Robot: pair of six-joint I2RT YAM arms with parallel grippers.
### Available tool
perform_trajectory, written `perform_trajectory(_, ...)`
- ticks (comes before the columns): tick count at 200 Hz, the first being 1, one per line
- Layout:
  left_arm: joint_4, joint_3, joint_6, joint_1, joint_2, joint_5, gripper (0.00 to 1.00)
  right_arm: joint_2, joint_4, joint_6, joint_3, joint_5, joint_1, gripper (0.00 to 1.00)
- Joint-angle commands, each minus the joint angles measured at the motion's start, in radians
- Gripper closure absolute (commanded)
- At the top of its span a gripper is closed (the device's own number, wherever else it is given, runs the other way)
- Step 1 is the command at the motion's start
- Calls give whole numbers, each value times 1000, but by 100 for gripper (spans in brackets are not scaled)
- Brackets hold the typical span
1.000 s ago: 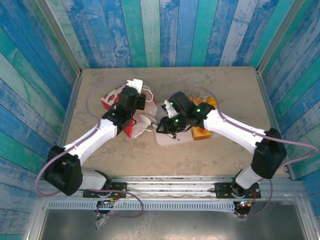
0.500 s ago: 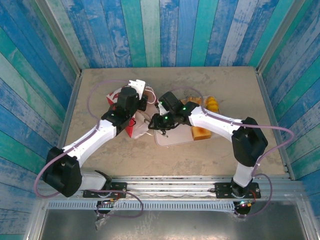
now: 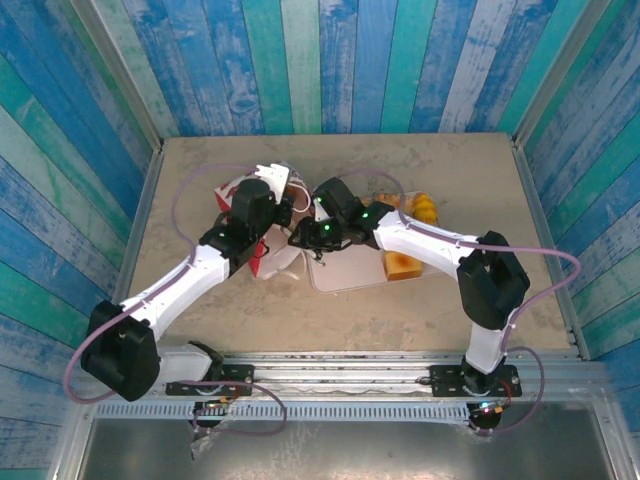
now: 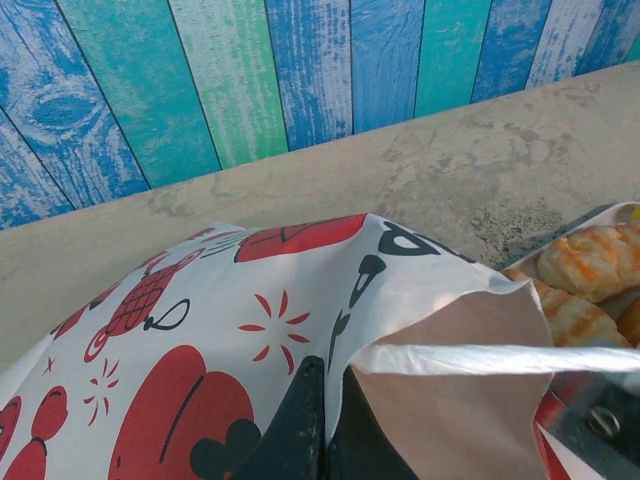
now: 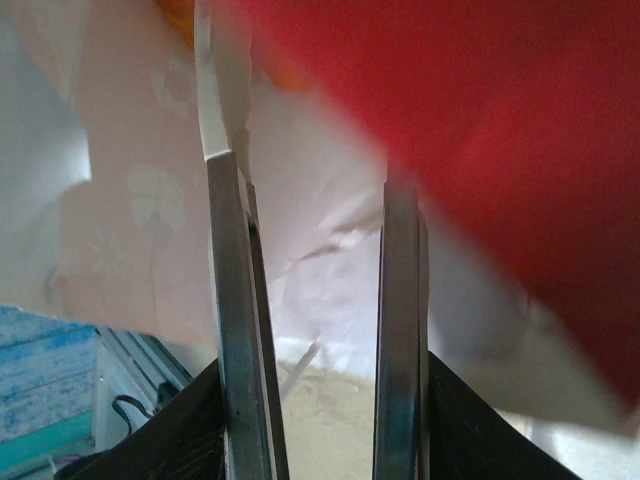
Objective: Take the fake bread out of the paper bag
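Item: paper bag [image 4: 200, 330], thin creased paper; the outer face is white with red blotchy prints and small black marks, the inner face plain and pale. One flat white handle [image 4: 480, 358] is stretched across its mouth. In the top view it sits left of centre on the tabletop [image 3: 420, 160], a matt beige, mottled slab, and is largely covered by the two wrists. Item: fake bread [image 3: 420, 207], small glossy moulded pieces: rounded orange-gold buns at centre right of the top view, and a square toast slice [image 3: 400, 266] just below them at the right edge of a flat pale tray [image 3: 345, 277]. In the left wrist view, ridged golden pastries [image 4: 590, 262] lie at the right edge of the frame, beyond the bag's mouth and outside the bag. Whether any piece lies inside the bag cannot be told. Left arm: white links run from lower left up to the bag, wrist bent over it. The left end effector [image 4: 325, 375] has dark fingers pressed together at the bottom centre of its view, pinching the bag's paper wall. Right arm: rises from lower right, elbow folded at right, forearm stretched leftward across the tray. The right end effector [image 3: 300, 238] is at the bag's mouth, just beside the left wrist. In its own view two flat bare-metal fingers [image 5: 235, 300] stand parallel and apart with nothing gripped, crumpled white paper behind them and a blurred red panel at upper right. Backdrop: walls [image 3: 320, 60] of weathered blue, teal and white painted planks.
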Motion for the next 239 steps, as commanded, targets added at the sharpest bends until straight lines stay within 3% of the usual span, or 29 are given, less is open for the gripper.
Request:
perform_trajectory(1, 50, -9, -11, 0, -65, 32, 100, 19, 84, 55, 16, 23, -8, 54)
perform_trajectory(72, 78, -4, -45, -1, -32, 82, 100, 50, 138, 113, 19, 36, -31, 50)
perform_trajectory(239, 43, 40, -85, -2, 31, 49, 99, 109, 213, 151, 58, 111, -43, 53)
